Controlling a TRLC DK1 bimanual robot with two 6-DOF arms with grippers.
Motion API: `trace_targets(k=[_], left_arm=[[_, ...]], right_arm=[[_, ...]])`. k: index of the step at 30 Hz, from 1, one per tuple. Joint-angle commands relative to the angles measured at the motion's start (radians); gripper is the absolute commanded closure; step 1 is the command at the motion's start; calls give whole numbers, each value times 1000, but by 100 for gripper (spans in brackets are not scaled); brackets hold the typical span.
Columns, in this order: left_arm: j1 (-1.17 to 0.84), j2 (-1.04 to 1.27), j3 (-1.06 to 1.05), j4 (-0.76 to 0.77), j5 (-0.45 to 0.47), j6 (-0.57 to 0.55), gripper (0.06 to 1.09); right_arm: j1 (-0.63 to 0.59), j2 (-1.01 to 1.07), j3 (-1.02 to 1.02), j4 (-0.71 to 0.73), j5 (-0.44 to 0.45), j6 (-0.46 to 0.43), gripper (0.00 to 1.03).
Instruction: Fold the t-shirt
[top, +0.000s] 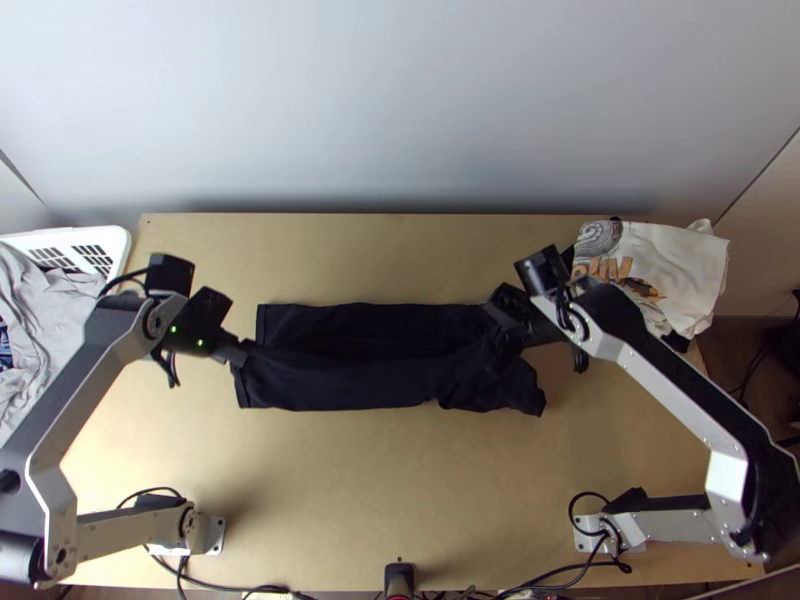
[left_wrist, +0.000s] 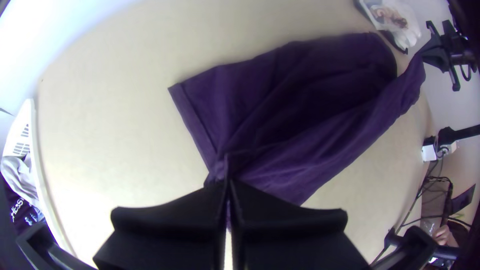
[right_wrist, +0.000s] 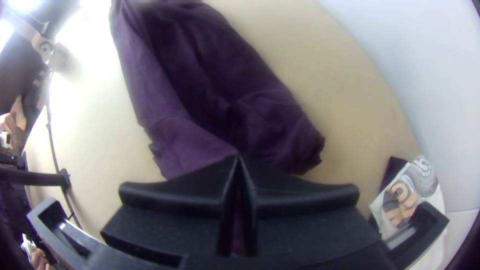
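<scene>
The left end effector (top: 240, 352) is pinching the left end of the dark t-shirt (top: 350, 380), seen from the top. The right end effector (top: 499, 345) pinches the t-shirt close to its right end. The t-shirt lies in a long, folded strip across the middle of the counter (top: 400, 480), a bit closer to the far edge than to the near edge. Its far side makes a neat, straight line. Its right end is crumpled, with a wavy edge. A white basket (top: 120, 240) with grey cloth (top: 40, 310) in it sits at the left edge, by the far left corner. A white printed cloth (top: 660, 265) lies in a heap at the far right corner. Black cables (top: 230, 587) run along the near edge.

In the left wrist view, the left end effector (left_wrist: 227, 184) has its two black fingers pressed together on the t-shirt. Past them, one side of the cloth lies on the counter. The other side is pulled long between the two end effectors, up to the tips of the right one. There are soft creases all along it.

In the right wrist view, the right end effector (right_wrist: 238, 159) has its fingers squeezed together on the t-shirt. Loose bits of cloth poke out on both sides of the tips, with little wavy edges, and a dark dip runs down the middle of the cloth.
</scene>
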Motion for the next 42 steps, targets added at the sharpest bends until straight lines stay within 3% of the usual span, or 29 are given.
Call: trace_targets(k=[1, 25, 42], left_arm=[[5, 106, 105, 14, -1, 10, 105], [28, 437, 406, 57, -3, 30, 105], [28, 591, 491, 68, -24, 40, 105]], right_arm=[[-50, 94, 109, 5, 0, -7, 100], [-133, 393, 395, 5, 2, -30, 100], [-149, 558, 515, 5, 32, -32, 100]])
